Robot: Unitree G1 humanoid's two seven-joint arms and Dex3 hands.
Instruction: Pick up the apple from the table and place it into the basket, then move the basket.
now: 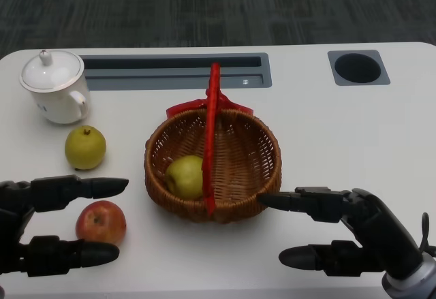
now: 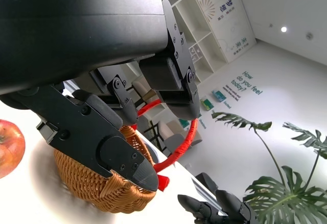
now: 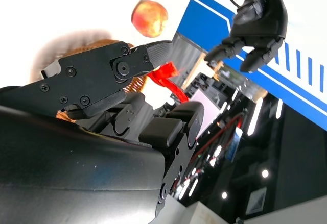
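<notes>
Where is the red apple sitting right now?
In the head view the round red apple lies on the white table, between the left hand's fingers, left of the brown wicker basket.

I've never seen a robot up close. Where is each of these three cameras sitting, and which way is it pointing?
Head view: high on the robot, looking down at the white table, both hands low in the picture.
Left wrist view: behind the left hand, facing the woven wicker basket with the red handle.
Right wrist view: behind the right hand, looking across at the left hand.
All three show the red apple and the basket.
</notes>
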